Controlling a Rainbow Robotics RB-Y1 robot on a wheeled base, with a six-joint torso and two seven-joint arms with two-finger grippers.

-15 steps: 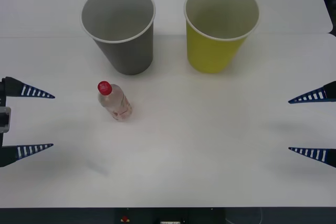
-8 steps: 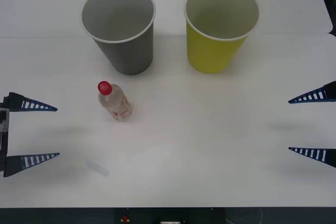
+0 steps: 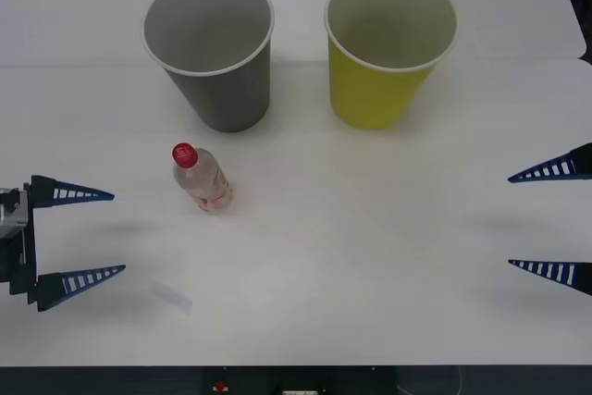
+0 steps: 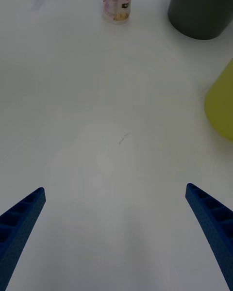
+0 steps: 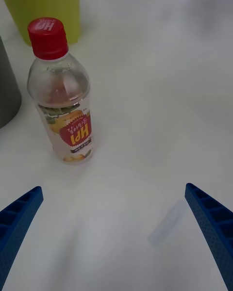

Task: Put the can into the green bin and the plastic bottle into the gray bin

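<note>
Plastic bottle [image 3: 203,178] upright on table [image 3: 370,256], at 6 o'clock from gray bin [image 3: 215,53]. Left gripper [image 3: 81,236] spread wide at bottle's 8 o'clock, empty. Right gripper [image 3: 550,221] parked open, 3 o'clock edge. Risk: off-centre approach tips light bottle.

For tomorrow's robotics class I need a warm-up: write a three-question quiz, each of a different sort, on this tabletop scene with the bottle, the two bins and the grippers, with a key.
1. True or false: the plastic bottle lies on its side.
2. Which bin stands nearer the bottle? A) the gray bin B) the green bin
3. Fill in: both the left gripper and the right gripper have their fingers ____.

Key
1. False; it stands upright on the table, red cap up.
2. A; the gray bin is just behind it on the robot's left.
3. Open; neither holds anything.
</note>
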